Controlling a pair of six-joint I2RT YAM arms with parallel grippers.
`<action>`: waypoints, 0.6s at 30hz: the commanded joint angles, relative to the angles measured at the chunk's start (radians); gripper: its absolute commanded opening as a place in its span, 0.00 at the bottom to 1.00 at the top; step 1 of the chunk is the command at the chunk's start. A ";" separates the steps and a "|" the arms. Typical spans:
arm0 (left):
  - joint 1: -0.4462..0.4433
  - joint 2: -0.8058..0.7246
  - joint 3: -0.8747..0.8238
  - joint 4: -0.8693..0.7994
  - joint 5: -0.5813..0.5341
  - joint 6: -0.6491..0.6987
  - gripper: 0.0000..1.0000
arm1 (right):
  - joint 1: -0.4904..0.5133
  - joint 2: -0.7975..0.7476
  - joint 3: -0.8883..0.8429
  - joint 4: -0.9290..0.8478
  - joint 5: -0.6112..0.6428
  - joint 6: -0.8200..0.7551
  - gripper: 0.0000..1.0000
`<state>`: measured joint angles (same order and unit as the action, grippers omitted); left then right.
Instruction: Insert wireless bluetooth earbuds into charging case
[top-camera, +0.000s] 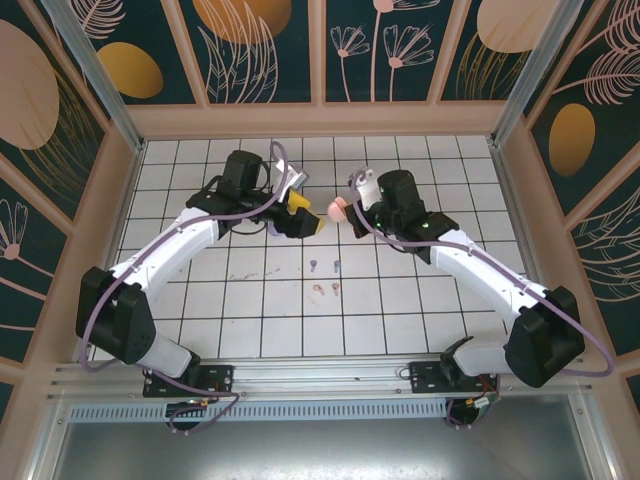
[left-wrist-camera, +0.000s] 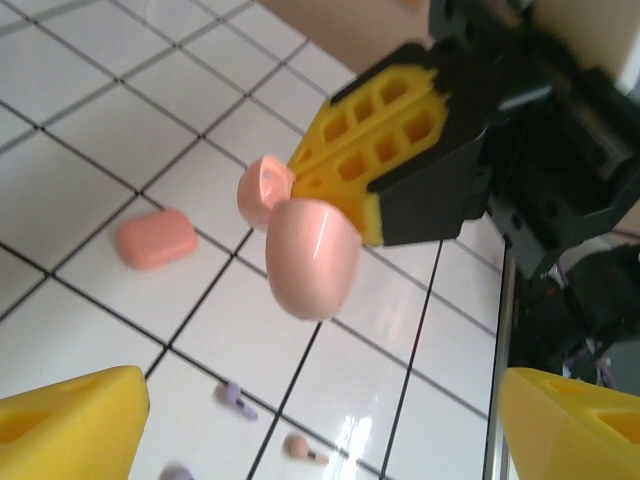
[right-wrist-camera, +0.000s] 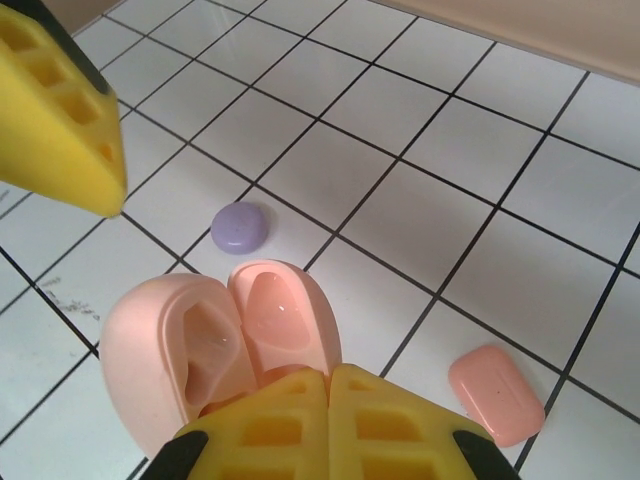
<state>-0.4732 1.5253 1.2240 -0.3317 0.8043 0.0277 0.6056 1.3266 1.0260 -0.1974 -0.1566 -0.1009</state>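
While hanging with the left gripper (left-wrist-camera: 320, 400) spread wide and empty, holds the right gripper (right-wrist-camera: 328, 375) clamped on the open pale pink charging case (right-wrist-camera: 215, 335). Finds the two pale pink earbuds (top-camera: 318, 291) on the tiles (top-camera: 400, 300) below and nearer the robot, about equally far from both grippers. Cannot make out stem direction; likely a mid-air handover of the case to the free left gripper.
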 joint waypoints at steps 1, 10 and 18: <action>-0.001 0.023 0.038 -0.141 0.040 0.087 0.88 | 0.037 -0.030 0.016 -0.038 0.039 -0.068 0.00; -0.001 0.050 0.066 -0.212 0.110 0.151 0.82 | 0.133 -0.029 0.011 -0.058 0.084 -0.080 0.00; -0.001 0.090 0.084 -0.242 0.146 0.179 0.77 | 0.149 -0.040 0.014 -0.047 0.067 -0.069 0.00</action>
<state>-0.4732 1.5917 1.2778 -0.5308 0.9062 0.1658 0.7483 1.3266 1.0260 -0.2447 -0.0944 -0.1589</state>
